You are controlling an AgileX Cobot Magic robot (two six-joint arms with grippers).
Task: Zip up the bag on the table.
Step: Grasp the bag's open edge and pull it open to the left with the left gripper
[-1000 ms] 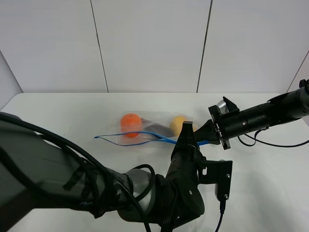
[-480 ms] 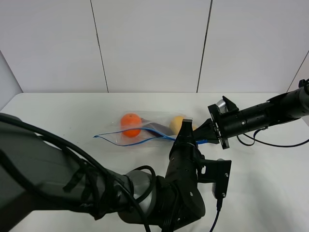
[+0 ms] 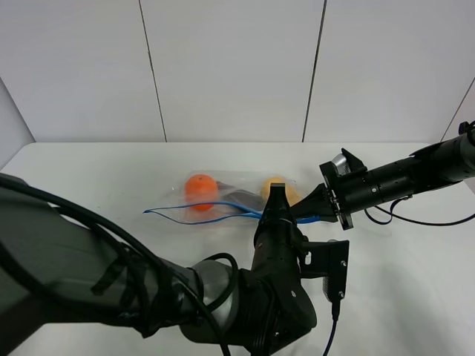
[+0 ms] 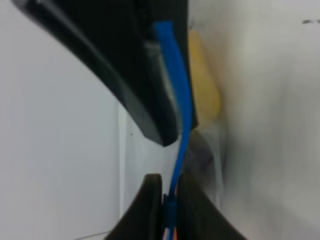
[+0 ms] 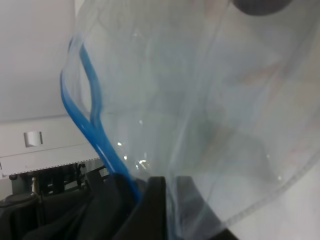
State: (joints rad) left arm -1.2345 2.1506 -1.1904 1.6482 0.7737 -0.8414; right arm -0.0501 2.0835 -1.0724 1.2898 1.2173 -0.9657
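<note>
Roughly at the middle of the white table [image 3: 89,178] lies the bag [image 3: 226,194], its long axis running from 9 to 3 o'clock and its blue zipper strip [image 3: 194,218] along the 6 o'clock edge. An orange fruit [image 3: 200,188] sits toward the 9 o'clock end and a yellow fruit [image 3: 286,188] toward 3. The left gripper [image 3: 276,196], reaching up from 6 o'clock, is closed with its fingertips pinching the strip [image 4: 181,125]. The right gripper [image 3: 318,205], entering from 3 o'clock, is clamped on the bag's end, where the wrist view shows film and strip [image 5: 97,135] caught between its fingers. Toward 9 o'clock of the left gripper the strip's two lips stand apart. Bare tabletop spreads beyond the bag at 9 and 12 o'clock, up to the far edge.
</note>
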